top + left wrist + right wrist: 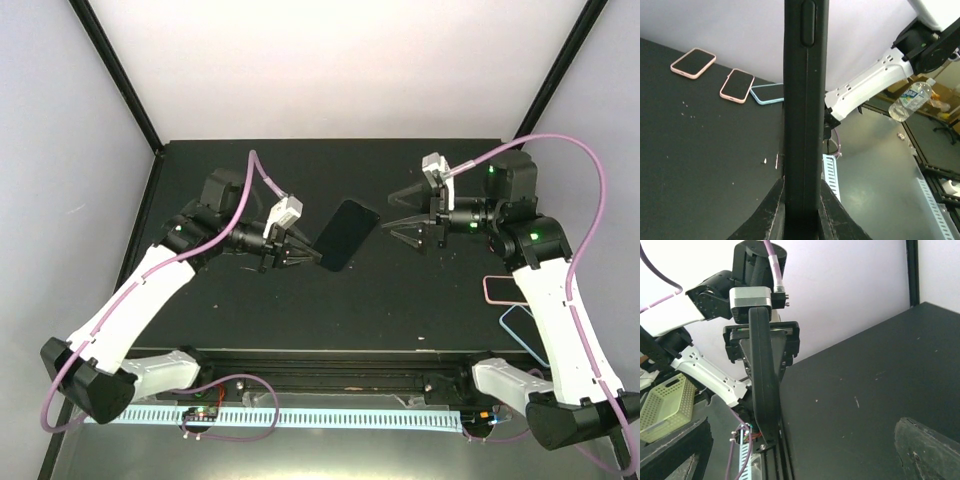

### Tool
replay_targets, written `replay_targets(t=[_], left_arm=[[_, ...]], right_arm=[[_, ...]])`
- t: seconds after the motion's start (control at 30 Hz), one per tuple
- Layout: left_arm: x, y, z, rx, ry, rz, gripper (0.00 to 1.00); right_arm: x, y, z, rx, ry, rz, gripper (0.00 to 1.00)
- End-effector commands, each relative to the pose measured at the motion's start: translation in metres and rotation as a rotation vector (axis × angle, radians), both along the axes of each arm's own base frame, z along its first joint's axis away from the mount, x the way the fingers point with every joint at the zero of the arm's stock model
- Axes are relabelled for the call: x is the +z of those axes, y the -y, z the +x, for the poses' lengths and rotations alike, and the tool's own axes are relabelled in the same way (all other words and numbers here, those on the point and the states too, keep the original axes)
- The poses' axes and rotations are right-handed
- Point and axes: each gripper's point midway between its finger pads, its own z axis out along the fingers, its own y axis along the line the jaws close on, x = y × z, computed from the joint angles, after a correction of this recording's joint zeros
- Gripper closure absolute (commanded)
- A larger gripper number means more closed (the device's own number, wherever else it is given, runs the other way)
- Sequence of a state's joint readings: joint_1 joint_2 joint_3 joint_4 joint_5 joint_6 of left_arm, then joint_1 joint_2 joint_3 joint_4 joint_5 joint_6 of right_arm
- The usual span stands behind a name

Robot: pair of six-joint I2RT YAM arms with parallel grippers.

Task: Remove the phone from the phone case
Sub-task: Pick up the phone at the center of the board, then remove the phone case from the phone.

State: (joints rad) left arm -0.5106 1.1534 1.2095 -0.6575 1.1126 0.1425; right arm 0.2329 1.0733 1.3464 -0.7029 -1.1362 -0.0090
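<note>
A black phone hangs tilted above the middle of the table, held at its lower left corner by my left gripper. In the left wrist view it stands edge-on, and a thin seam runs down the side of the black phone case. Both fingers of the left gripper press on it. My right gripper hovers just right of the phone, wide open and holding nothing. In the right wrist view the phone is seen edge-on ahead, with one finger low at the right.
Cased phones lie at the table's right edge, a pink one and a blue one. The left wrist view shows two pink ones and the blue one. A water bottle and a green basket sit off the table.
</note>
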Motion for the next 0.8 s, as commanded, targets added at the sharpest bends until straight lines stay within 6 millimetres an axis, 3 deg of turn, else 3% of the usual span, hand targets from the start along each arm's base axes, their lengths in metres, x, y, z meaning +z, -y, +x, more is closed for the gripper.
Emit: replay_targets(t=[0.0,0.2,0.37,0.63,0.77], left_arm=[[0.02,0.0,-0.003,-0.06,0.1,-0.041,0.99],[0.017,0.005,0.003,-0.074,0.088,-0.035,0.99],[0.015,0.008,0.007,-0.08,0.066,-0.03,0.99],[0.003,0.007,0.006,-0.094,0.057,0.003,0.99],[0.002,0.007,0.007,-0.095,0.064,0.012,0.98]], right_arm=[[-0.006,-0.01,-0.01,0.08,-0.052,0.01,0.0],[-0.014,-0.024,-0.013,0.145,-0.071,-0.01,0.05],[-0.021,-0.033,-0.013,0.166,-0.102,-0.023,0.24],[-0.023,-0.038,-0.011,0.188,-0.159,-0.002,0.47],[-0.031,-0.04,-0.006,0.185,-0.183,-0.013,0.65]])
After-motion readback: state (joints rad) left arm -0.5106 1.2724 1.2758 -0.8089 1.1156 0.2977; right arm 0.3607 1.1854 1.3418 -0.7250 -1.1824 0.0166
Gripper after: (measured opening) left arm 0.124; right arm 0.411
